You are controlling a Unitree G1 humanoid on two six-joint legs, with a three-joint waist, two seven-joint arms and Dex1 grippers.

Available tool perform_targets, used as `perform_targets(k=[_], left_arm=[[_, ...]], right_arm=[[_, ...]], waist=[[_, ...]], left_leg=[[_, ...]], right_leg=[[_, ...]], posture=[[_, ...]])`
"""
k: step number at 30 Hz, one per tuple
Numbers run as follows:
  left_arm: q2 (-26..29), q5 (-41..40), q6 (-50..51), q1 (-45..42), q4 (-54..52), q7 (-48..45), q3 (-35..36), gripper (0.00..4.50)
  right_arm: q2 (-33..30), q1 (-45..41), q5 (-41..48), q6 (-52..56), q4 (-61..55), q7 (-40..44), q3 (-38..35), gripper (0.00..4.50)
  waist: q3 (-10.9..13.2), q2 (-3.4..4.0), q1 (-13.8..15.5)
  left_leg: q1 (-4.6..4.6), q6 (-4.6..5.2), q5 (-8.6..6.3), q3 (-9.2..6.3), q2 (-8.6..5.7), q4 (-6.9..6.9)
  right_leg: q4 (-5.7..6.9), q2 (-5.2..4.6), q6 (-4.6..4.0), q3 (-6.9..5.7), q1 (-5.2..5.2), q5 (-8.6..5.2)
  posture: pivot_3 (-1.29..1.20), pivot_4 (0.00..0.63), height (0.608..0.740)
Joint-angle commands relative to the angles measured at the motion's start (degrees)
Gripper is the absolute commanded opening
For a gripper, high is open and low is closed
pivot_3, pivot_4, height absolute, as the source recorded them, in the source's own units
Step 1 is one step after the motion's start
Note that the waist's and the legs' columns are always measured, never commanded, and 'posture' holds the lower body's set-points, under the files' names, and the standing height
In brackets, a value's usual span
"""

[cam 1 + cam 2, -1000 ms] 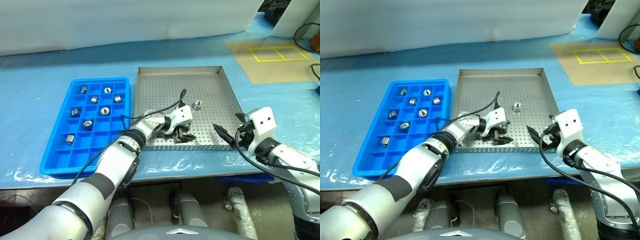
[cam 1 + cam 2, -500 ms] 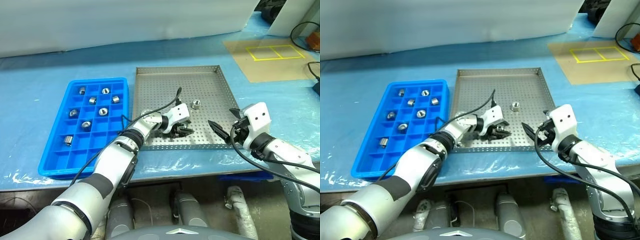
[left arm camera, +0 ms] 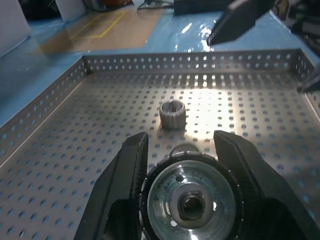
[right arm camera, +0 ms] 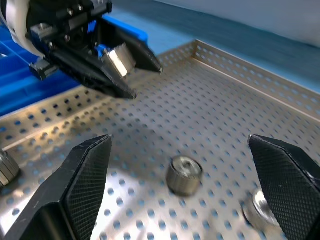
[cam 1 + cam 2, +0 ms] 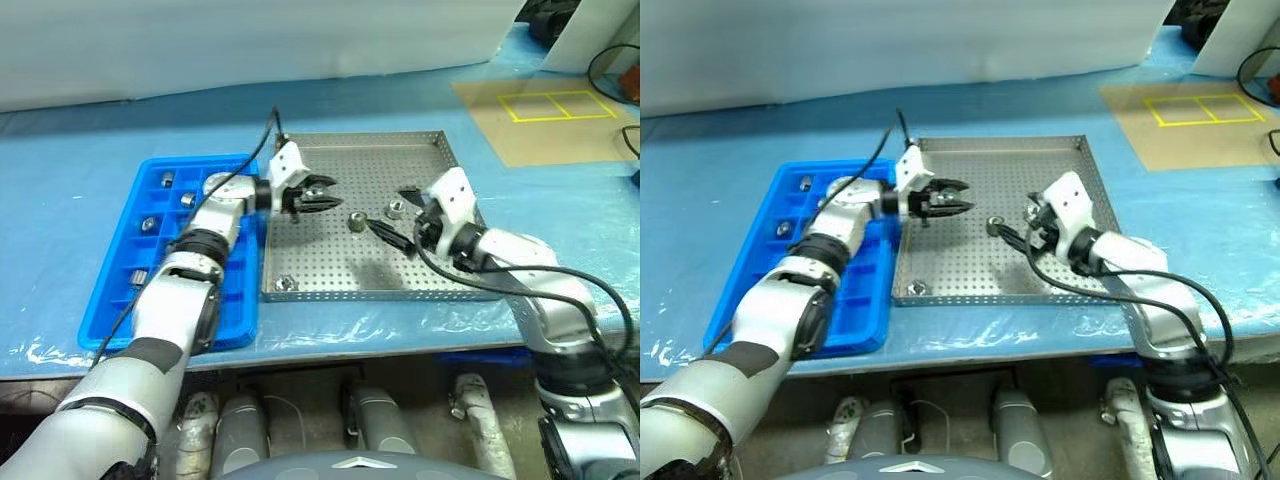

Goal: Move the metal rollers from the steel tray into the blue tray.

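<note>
1. A table covered in blue sheeting is seen, bearing the blue tray on the robot's left and the steel tray just beside it to the right; their long edges lie close together.
2. The left pincer is held above the left part of the steel tray, near the blue tray's edge, pointing toward the robot's right.
3. The left pincer's fingers are clamped on one of the metal rollers, which is gripped between them with its central hole facing the wrist camera; the same held roller is seen from the right wrist view.
4. The right pincer is held low over the middle of the steel tray, with its fingers spread wide and nothing between them.
5. A loose roller is seen on the perforated floor just beside the right pincer's tips.
6. Another roller lies a little farther to the right, close to the right pincer.
7. A third loose roller rests near the front left corner of the steel tray, well apart from both pincers.
8. Several rollers are already lodged in the blue tray's compartments, among them one near its far end and one toward the near end; others are partly hidden by the left arm.
</note>
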Motion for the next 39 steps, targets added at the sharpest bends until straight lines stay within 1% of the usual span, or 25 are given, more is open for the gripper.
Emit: perform_targets(k=[1,4,5,8,10,13,16,20,22,26,30,32,38,39], left_arm=[[4.9,-1.1,1.1,3.0,-6.9,-0.4,0.6,1.74],[10.5,-2.5,4.5,7.6,-14.0,2.0,2.7,1.74],[12.0,-2.8,5.5,9.1,-16.2,2.9,3.2,1.74],[15.2,-4.1,8.9,13.7,-22.4,5.5,4.9,1.74],[17.5,-5.7,12.0,18.8,-29.1,6.9,6.5,1.74],[20.7,-8.1,17.1,27.8,-39.8,7.9,8.7,1.74],[23.2,-10.3,20.8,35.4,-49.2,8.3,10.0,1.74],[26.0,-13.3,26.1,45.3,-59.3,9.2,12.7,1.74],[26.8,-13.8,27.3,48.4,-61.4,10.2,13.5,1.74],[27.4,-15.5,29.3,51.1,-64.2,11.1,14.0,1.74],[28.7,-15.1,28.2,56.8,-65.1,9.2,12.5,1.74],[28.3,-15.9,28.9,56.9,-65.3,10.1,12.6,1.74],[28.8,-13.7,26.7,56.6,-63.3,10.2,10.0,1.74],[29.0,-14.4,27.4,56.4,-63.6,9.5,9.9,2.09]], right_arm=[[2.4,-5.4,-1.1,-4.7,4.7,3.1,3.4,4.5],[6.6,-11.4,-1.9,-8.6,11.8,6.8,7.1,4.5],[7.8,-13.0,-2.2,-9.8,13.8,8.1,8.1,4.5],[10.4,-16.1,-3.4,-13.2,18.9,11.4,10.4,4.5],[12.2,-18.2,-4.0,-15.6,22.6,13.6,11.7,4.5],[14.3,-20.5,-4.7,-18.2,27.0,16.1,12.4,4.5],[15.3,-21.0,-5.4,-19.7,29.2,17.7,12.5,4.5],[16.2,-20.6,-6.0,-20.4,30.2,19.1,12.7,4.5],[16.7,-20.3,-6.2,-20.5,30.6,19.4,12.7,4.5],[17.5,-20.1,-6.6,-20.5,31.1,19.7,12.6,4.5],[17.8,-20.1,-7.3,-21.0,31.8,20.0,12.6,4.5],[17.9,-20.0,-7.5,-21.1,32.0,19.9,12.4,4.5],[17.9,-19.5,-8.0,-21.1,31.6,19.7,12.2,4.5],[17.8,-19.4,-8.1,-21.1,31.5,19.6,12.1,4.5]], waist=[[0.0,0.01,0.8],[0.0,0.01,3.1],[0.0,0.02,3.7],[0.0,0.02,5.8],[0.0,0.02,7.1],[0.0,0.01,8.1],[0.1,-0.05,9.4],[0.1,-0.08,9.9],[0.1,-0.07,10.2],[0.1,-0.07,10.4],[0.0,-0.09,10.4],[0.0,-0.08,10.5],[0.0,-0.08,10.5],[0.0,-0.08,10.5]], left_leg=[[-0.01,-0.05,0.03,0.0,0.0,-0.04],[-0.09,-0.21,0.14,-0.01,0.07,-0.21],[-0.1,-0.22,0.14,-0.01,0.11,-0.23],[-0.12,-0.25,0.13,0.0,0.13,-0.24],[-0.13,-0.44,0.04,0.0,0.15,-0.27],[-0.21,-0.54,0.09,0.0,0.13,-0.3],[-0.5,-0.75,0.21,-0.02,0.12,-0.28],[-0.56,-0.87,0.28,-0.07,0.2,-0.3],[-0.5,-0.98,0.35,-0.08,0.25,-0.33],[-0.44,-1.18,0.47,-0.08,0.43,-0.4],[-0.41,-1.28,0.53,-0.07,0.43,-0.4],[-0.4,-1.29,0.53,-0.07,0.45,-0.45],[-0.4,-1.35,0.57,-0.07,0.43,-0.49],[-0.38,-1.34,0.57,-0.07,0.43,-0.48]], right_leg=[[0.04,0.02,0.0,-0.01,-0.06,0.0],[0.11,0.01,-0.04,-0.13,-0.18,-0.01],[0.21,-0.03,-0.06,-0.14,-0.23,-0.03],[0.45,-0.09,-0.23,-0.2,-0.34,-0.13],[0.53,-0.12,-0.3,-0.27,-0.36,-0.19],[0.62,-0.19,-0.33,-0.29,-0.49,-0.23],[0.85,-0.21,-0.33,-0.31,-0.9,-0.23],[0.96,-0.16,-0.32,-0.38,-1.01,-0.24],[0.97,-0.1,-0.32,-0.35,-1.03,-0.24],[1.01,0.01,-0.32,-0.33,-1.04,-0.24],[1.0,0.02,-0.32,-0.26,-1.04,-0.24],[0.97,0.06,-0.33,-0.26,-1.05,-0.25],[0.99,0.07,-0.35,-0.26,-1.06,-0.26],[1.0,0.07,-0.35,-0.25,-1.05,-0.26]], posture=[[-0.17,0.15,0.74],[-0.07,0.15,0.74],[-0.07,0.15,0.74],[0.0,0.15,0.74],[0.09,0.15,0.74],[0.11,0.15,0.74],[0.14,0.15,0.74],[0.17,0.15,0.74],[0.17,0.15,0.74],[0.2,0.15,0.74],[0.2,0.15,0.74],[0.2,0.15,0.74],[0.2,0.15,0.74],[0.2,0.15,0.74]])
